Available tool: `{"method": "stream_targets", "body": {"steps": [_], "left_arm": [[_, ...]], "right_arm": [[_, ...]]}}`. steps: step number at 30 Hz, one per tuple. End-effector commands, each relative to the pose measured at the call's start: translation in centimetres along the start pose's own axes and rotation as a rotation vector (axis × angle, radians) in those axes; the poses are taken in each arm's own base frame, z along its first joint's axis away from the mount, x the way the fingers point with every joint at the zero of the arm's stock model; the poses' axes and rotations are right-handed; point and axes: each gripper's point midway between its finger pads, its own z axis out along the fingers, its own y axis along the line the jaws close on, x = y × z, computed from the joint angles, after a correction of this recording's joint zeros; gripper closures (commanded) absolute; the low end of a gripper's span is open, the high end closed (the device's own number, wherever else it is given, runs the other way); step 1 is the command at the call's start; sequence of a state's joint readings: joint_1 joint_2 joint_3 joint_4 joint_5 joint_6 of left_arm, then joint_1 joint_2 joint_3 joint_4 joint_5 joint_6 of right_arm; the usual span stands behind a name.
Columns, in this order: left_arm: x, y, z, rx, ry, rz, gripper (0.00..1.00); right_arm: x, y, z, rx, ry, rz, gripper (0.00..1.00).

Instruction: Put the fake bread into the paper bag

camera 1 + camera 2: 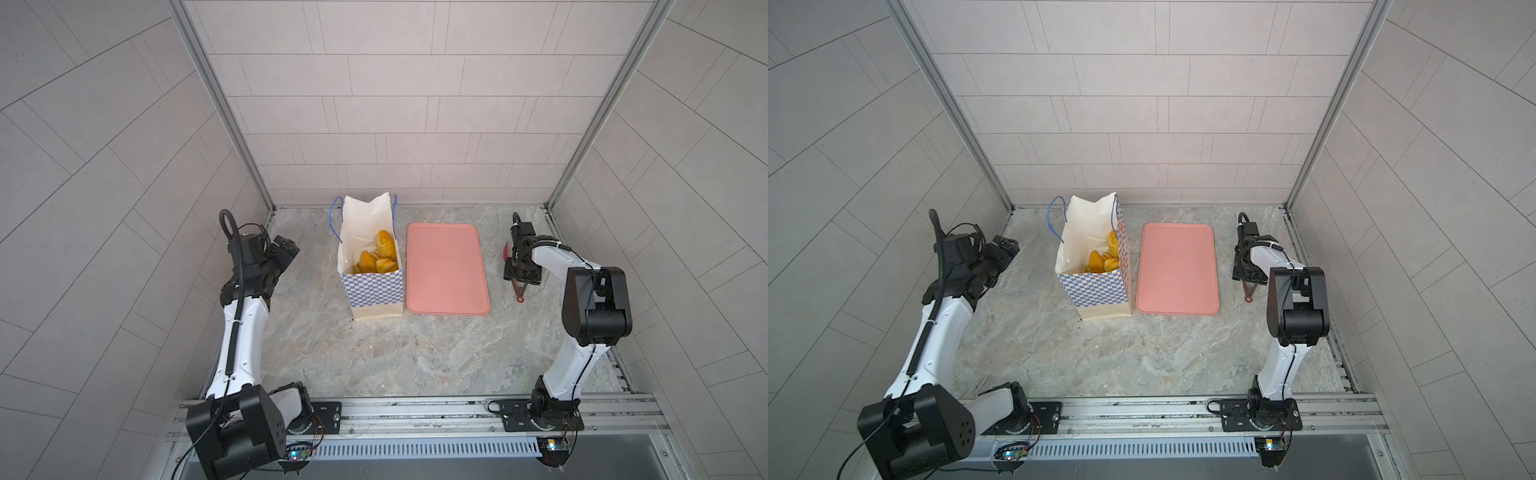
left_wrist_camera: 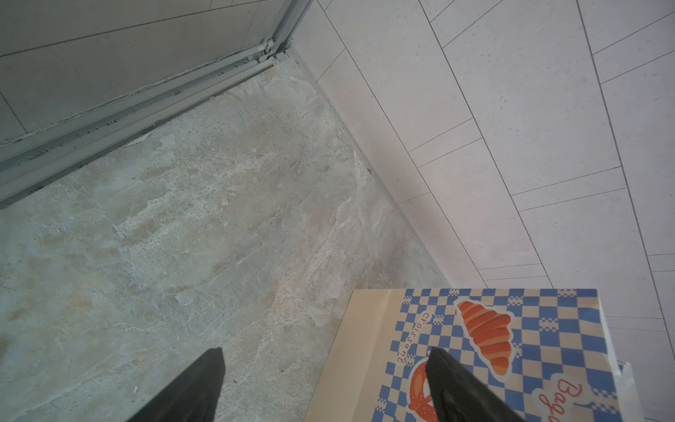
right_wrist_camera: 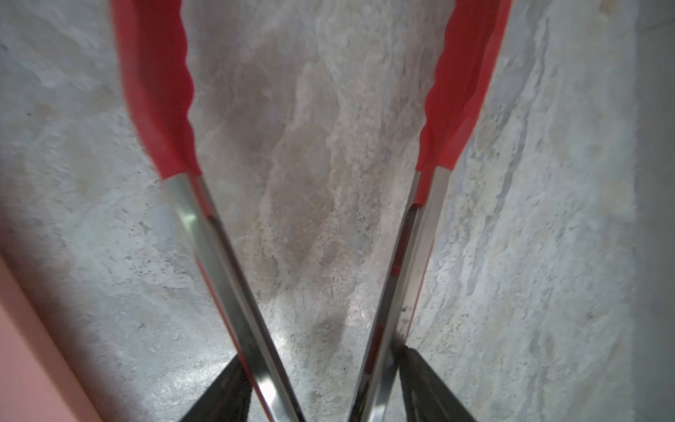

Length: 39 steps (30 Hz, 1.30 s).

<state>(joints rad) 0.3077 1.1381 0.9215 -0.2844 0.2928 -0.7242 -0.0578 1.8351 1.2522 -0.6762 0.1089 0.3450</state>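
Note:
The paper bag stands upright with its mouth open, left of the middle of the table. Several golden pieces of fake bread lie inside it. My left gripper hovers open to the bag's left. In the left wrist view its fingers hold nothing, and the bag's checkered side is close by. My right gripper is low over the table at the right, with its fingers against the steel arms of the red tongs, which are spread wide and carry nothing.
A flat pink tray lies bare between the bag and the right gripper, and its edge shows in the right wrist view. The tongs' loop end rests near the table. Tiled walls close in the back and sides.

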Motion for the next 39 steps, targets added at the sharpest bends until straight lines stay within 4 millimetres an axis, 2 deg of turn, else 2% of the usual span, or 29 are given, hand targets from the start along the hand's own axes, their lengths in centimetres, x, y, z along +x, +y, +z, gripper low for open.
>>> {"method": "stream_targets", "body": {"steps": [1,3,4,7,10,14,16,19,20,23,25,29,33,39], "left_arm": [[-0.4,0.6,-0.3,-0.018,-0.034,0.044,0.07],[-0.3,1.4,-0.3,-0.054,-0.045,0.053,0.06],[-0.3,1.9,-0.4,-0.073,-0.058,0.054,0.05],[-0.5,2.8,-1.1,-0.111,-0.108,0.074,0.04],[-0.7,3.3,-1.7,-0.152,-0.158,0.142,0.03],[-0.9,4.2,-1.9,-0.208,-0.215,0.174,0.03],[-1.1,4.5,-1.7,-0.233,-0.235,0.177,0.03],[-1.3,4.3,-1.6,-0.274,-0.279,0.227,0.03],[-1.2,4.0,-1.4,-0.286,-0.293,0.256,0.03],[-0.5,3.7,0.1,-0.331,-0.291,0.348,0.03],[0.3,4.0,1.3,-0.363,-0.266,0.395,0.03],[1.8,4.5,3.1,-0.373,-0.259,0.469,0.03],[2.8,6.1,4.2,-0.390,-0.268,0.529,0.00],[4.6,7.4,6.1,-0.353,-0.272,0.585,0.00]], "right_arm": [[0.0,-0.2,-0.5,-0.003,-0.019,0.019,0.27],[0.2,-0.5,-0.6,-0.003,-0.026,0.026,0.20],[0.2,-0.5,-0.8,-0.006,-0.033,0.028,0.01],[-0.1,-0.7,-1.7,-0.018,-0.072,0.040,0.01],[-0.9,-1.1,-3.6,-0.029,-0.146,0.071,0.01],[-2.1,-3.5,-7.6,0.022,-0.316,0.176,0.01],[-2.7,-4.6,-10.5,0.015,-0.458,0.252,0.01],[-4.3,-3.6,-14.5,-0.107,-0.750,0.256,0.01],[-4.3,-3.8,-15.4,-0.120,-0.829,0.296,0.01],[-3.9,-3.3,-18.0,-0.180,-1.122,0.251,0.01],[-3.6,-4.3,-19.0,-0.166,-1.197,0.300,0.01],[-3.9,-4.0,-17.7,-0.077,-1.089,0.193,0.01],[-2.8,-4.8,-14.6,0.020,-1.009,0.181,0.01],[-0.9,-3.2,-10.0,0.005,-0.997,0.067,0.01]]}}
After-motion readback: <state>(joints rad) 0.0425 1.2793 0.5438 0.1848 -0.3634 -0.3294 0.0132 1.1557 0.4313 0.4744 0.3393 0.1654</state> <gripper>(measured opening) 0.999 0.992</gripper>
